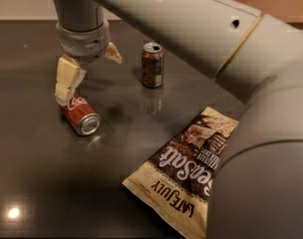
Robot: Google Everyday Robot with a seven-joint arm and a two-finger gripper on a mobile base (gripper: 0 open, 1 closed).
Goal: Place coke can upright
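1. The coke can lies on its side on the dark worktop, left of centre. Its silver end faces the camera and the script faces up. It is not upright, so the task is judged not yet done.
2. The gripper hangs directly over the can's far end. The jaws are spread and hold nothing. The nearer pale jaw overlaps the can's rear end in the view but is still well above it. The other jaw stands farther back, clear of the can.
3. The placement suggests a lining-up for a grasp. Because the can lies flat, the jaws need to straddle its body before it can be tipped onto its base.
4. The arm runs from the lower right up across the frame to the upper left. The wrist turns straight down, so the jaws point at the worktop.
5. A brown can stands upright to the right of the gripper, apart from the coke can.
6. A Late July chip bag lies flat nearer the camera, well apart from both cans.
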